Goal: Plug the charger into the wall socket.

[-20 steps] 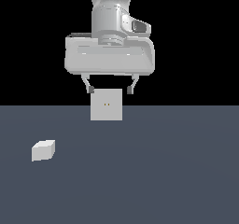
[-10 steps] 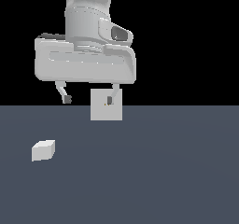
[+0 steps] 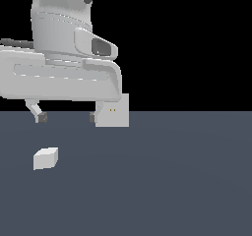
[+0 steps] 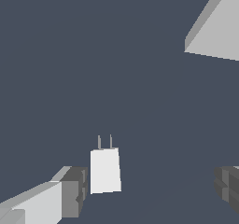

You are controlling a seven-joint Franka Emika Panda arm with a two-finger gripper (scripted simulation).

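Note:
The charger (image 3: 45, 159) is a small white block lying on the dark floor at the exterior view's left; in the wrist view the charger (image 4: 105, 170) shows two thin prongs at one end. The wall socket (image 3: 116, 113) is an upright light-grey square with two tiny orange holes, partly covered by the hand; one corner of the wall socket (image 4: 214, 29) shows in the wrist view. My gripper (image 3: 66, 117) hangs open above the floor, higher than the charger and touching nothing. In the wrist view the charger lies close to one finger (image 4: 73, 190), between the two.
The dark grey floor (image 3: 172, 181) stretches across the lower half of the exterior view, with a black backdrop behind it. Nothing else stands on it.
The arm has swung toward the exterior view's left and come closer to the camera, so the open gripper now hangs nearer above the charger. The charger and the socket have stayed put.

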